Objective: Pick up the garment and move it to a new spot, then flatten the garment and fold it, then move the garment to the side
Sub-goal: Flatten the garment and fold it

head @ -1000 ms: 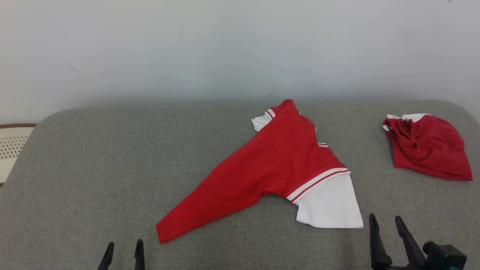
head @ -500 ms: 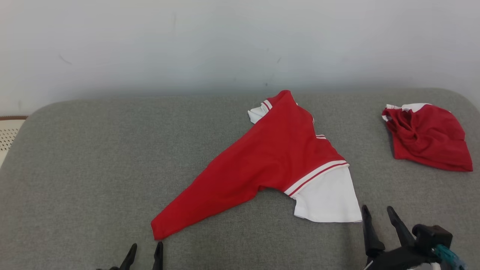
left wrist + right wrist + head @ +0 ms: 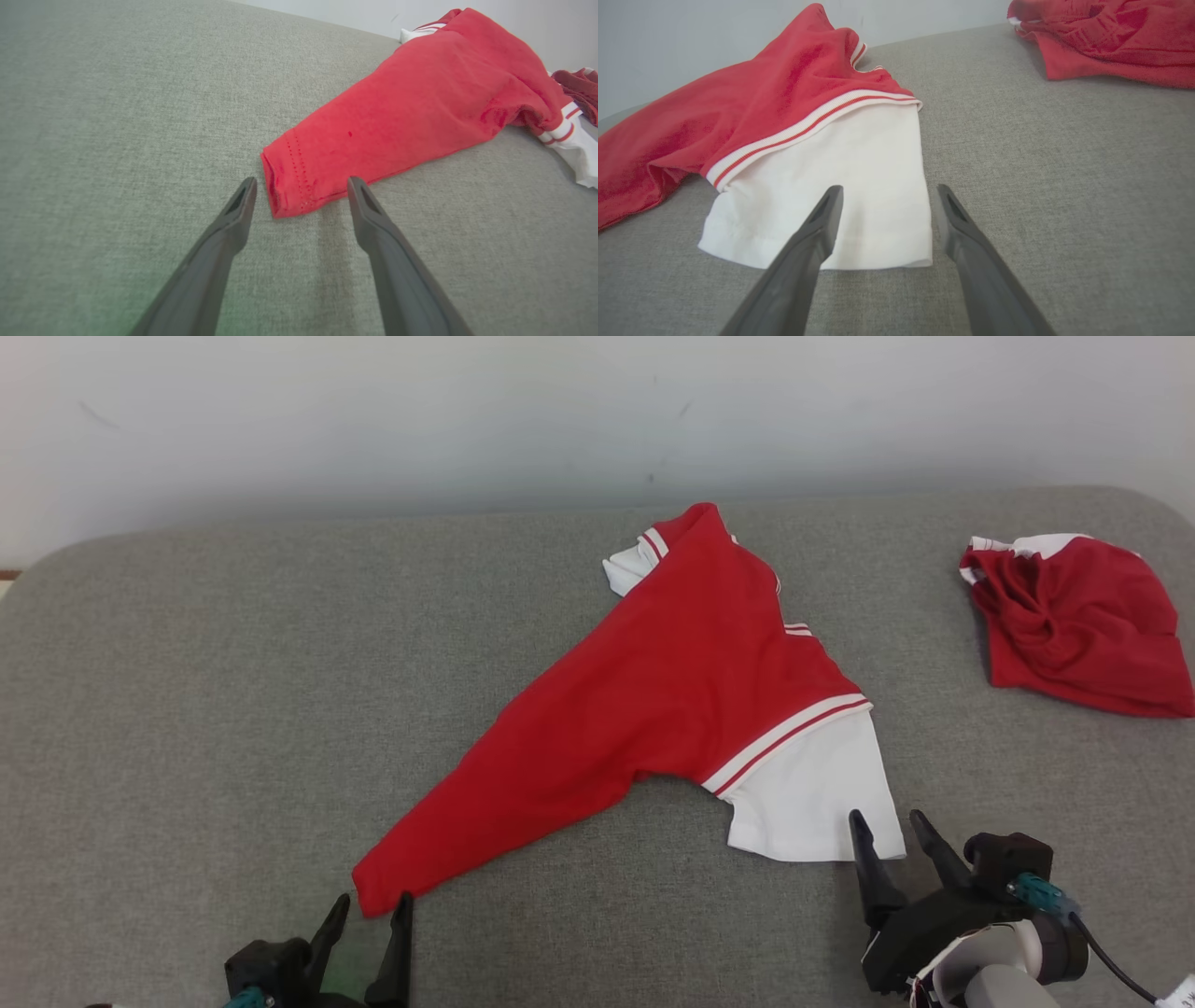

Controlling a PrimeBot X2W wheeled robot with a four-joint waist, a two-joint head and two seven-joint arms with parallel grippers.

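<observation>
— What is around you?

— Behind there is a pale wall (image 3: pixel 373 411). In front of me there is a grey fabric surface (image 3: pixel 233 663) with rounded corners.

— And where is the garment?

— The garment (image 3: pixel 672 709) is a red shirt with white parts. It lies near the middle of the surface, a little toward my right side. It is not spread flat. It makes a long wedge, and the narrow red end (image 3: pixel 299 186) points to my near left. At the near right a white sleeve (image 3: pixel 812 793) comes out below a striped band (image 3: pixel 789 742) of white and red.

— How are your grippers?

— My left gripper (image 3: pixel 372 899) is low at the narrow red end. Its fingers are apart, and in the left wrist view the corner of the cloth lies between the two tips. I cannot tell if they touch it. My right gripper (image 3: pixel 885 817) is at the near edge of the white sleeve, also with the fingers apart. One finger is over the sleeve and the other is just past its right edge. Neither gripper holds the cloth.

— Is there anything else?

— A second red cloth (image 3: pixel 1083 625), crumpled, with some white at its top, lies at the far right. It is well apart from the garment.
</observation>
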